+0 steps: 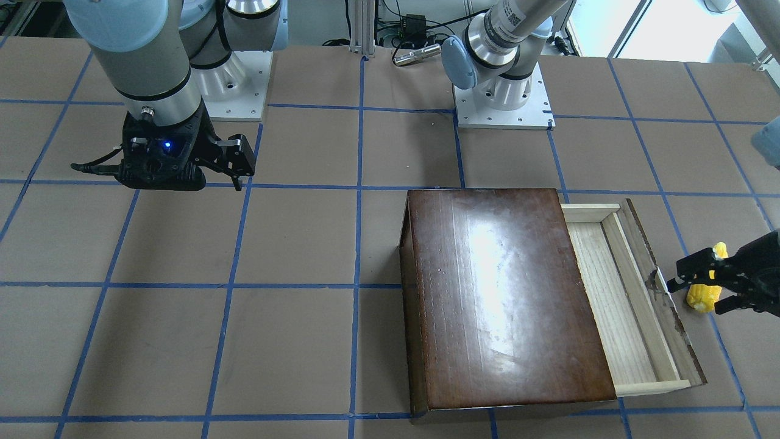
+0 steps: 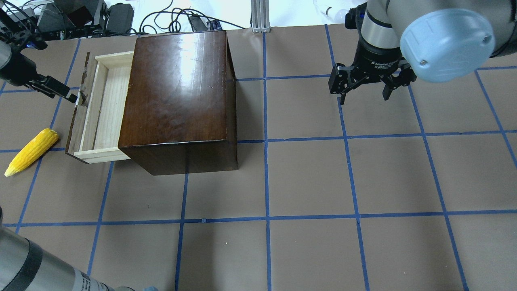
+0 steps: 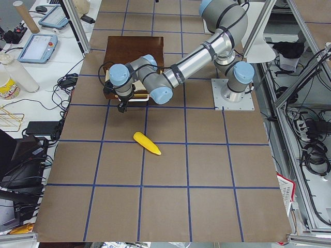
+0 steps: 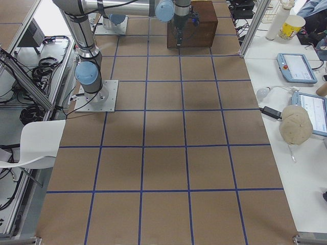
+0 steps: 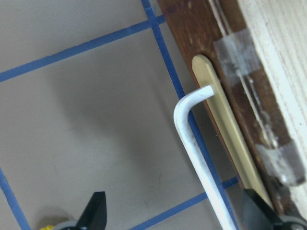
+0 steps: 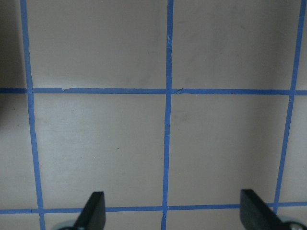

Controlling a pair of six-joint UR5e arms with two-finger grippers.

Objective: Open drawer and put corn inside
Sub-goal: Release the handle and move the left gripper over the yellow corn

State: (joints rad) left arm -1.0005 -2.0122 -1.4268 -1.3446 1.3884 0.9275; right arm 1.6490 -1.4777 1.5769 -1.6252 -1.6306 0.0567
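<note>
The dark brown box (image 2: 177, 89) stands at the table's left, and its pale-wood drawer (image 2: 106, 106) is pulled partly out and holds nothing. The drawer also shows in the front-facing view (image 1: 609, 292). My left gripper (image 2: 66, 93) is open at the drawer's front panel. In the left wrist view (image 5: 177, 211) the thin white wire handle (image 5: 192, 139) lies between its spread fingers, not gripped. The yellow corn (image 2: 32, 151) lies on the table beside the drawer front, apart from the gripper. My right gripper (image 2: 363, 96) is open and empty above bare table at the right.
The table is brown paper with a blue tape grid (image 6: 168, 91). The two arm bases (image 1: 503, 100) are bolted at the robot's side. Cables and devices (image 2: 101, 18) lie beyond the far edge behind the box.
</note>
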